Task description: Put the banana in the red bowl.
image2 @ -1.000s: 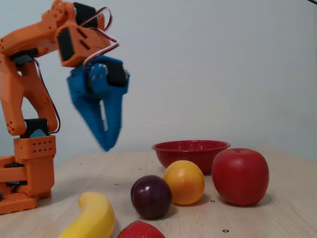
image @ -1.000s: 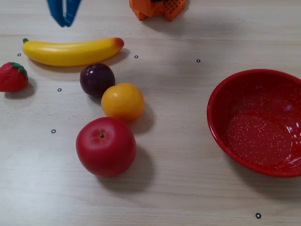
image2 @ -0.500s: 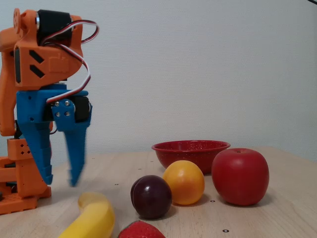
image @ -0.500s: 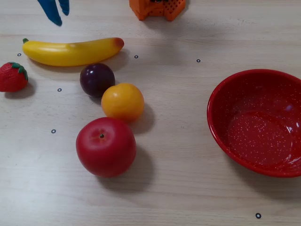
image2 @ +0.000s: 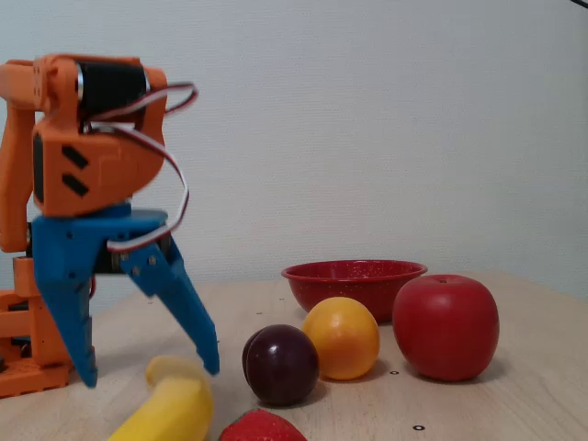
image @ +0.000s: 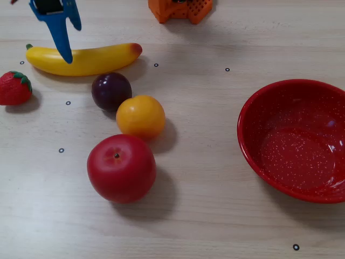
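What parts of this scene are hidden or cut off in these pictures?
- Red bowl: its right side runs off the edge of the overhead-like fixed view.
- Banana: the low fixed view's bottom edge cuts it; its green tip is unseen there.
- Strawberry: mostly below that same edge.
- Gripper: only the blue fingers enter the top edge from above; whether they touch the banana is unclear.

Count, things on desk (image: 215, 216):
- banana (image: 86, 59): 1
- red bowl (image: 296, 140): 1
- apple, red (image: 122, 168): 1
- orange (image: 140, 116): 1
- plum, dark purple (image: 111, 91): 1
- strawberry (image: 14, 88): 1
- small black dot markers (image: 61, 150): 6 in the top-down fixed view
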